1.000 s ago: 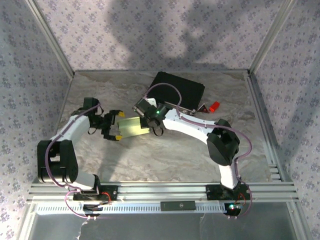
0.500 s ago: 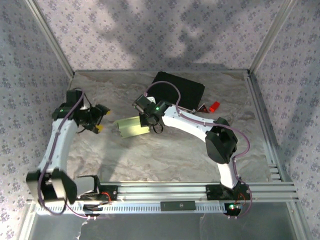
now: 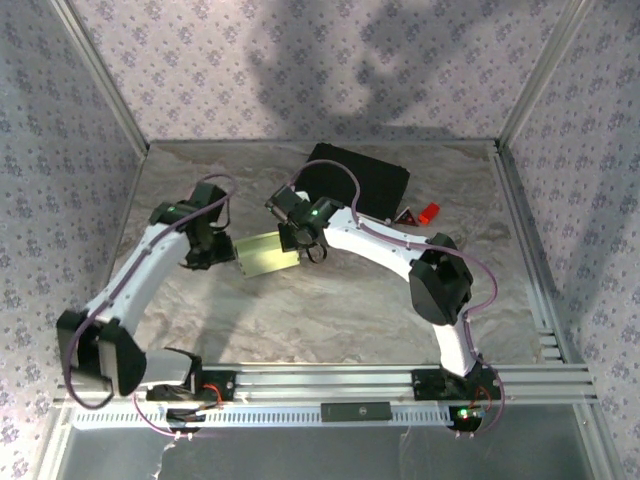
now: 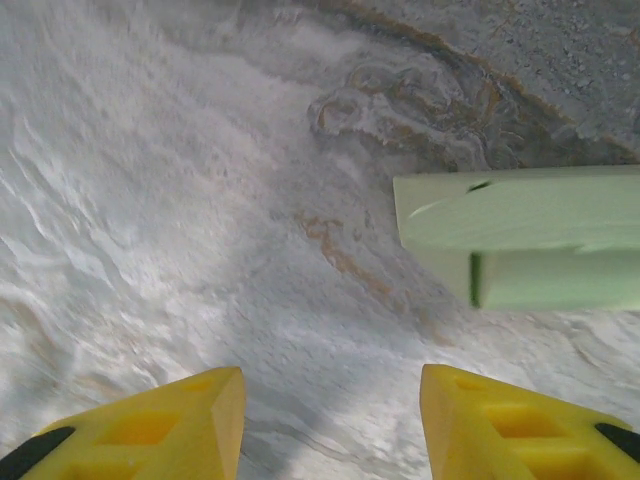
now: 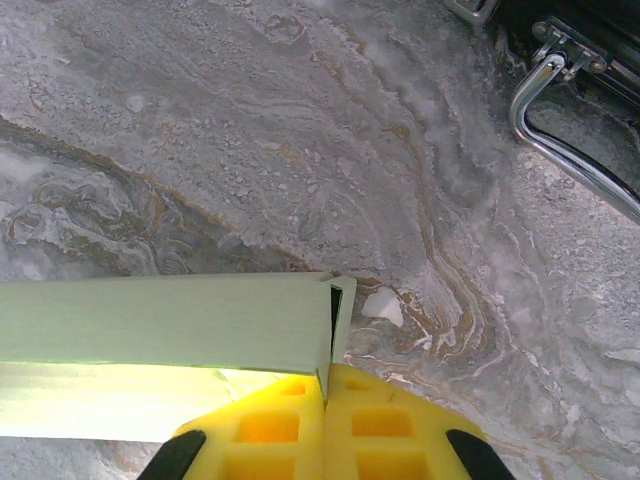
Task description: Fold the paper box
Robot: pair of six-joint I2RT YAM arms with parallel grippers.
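Observation:
The paper box (image 3: 266, 254) is a small pale green shallow box held up above the marble table, left of centre. My right gripper (image 3: 297, 239) is at its right end, and in the right wrist view the yellow fingers (image 5: 300, 425) are shut on the thin end wall of the box (image 5: 170, 320). My left gripper (image 3: 203, 250) hovers just left of the box, pointing down. In the left wrist view its yellow fingers (image 4: 190, 425) stand apart over bare table. The box (image 4: 520, 235) lies ahead to the right, clear of them.
A black hard case (image 3: 360, 180) with a metal handle (image 5: 570, 150) sits behind the right gripper. A small red object (image 3: 428, 212) lies to the case's right. Aluminium frame posts and patterned walls (image 3: 80, 150) bound the table.
The left arm pulled away from the box's left edge toward the left wall, then swung back close to it, its jaws narrowing. The right gripper kept its hold and barely moved.

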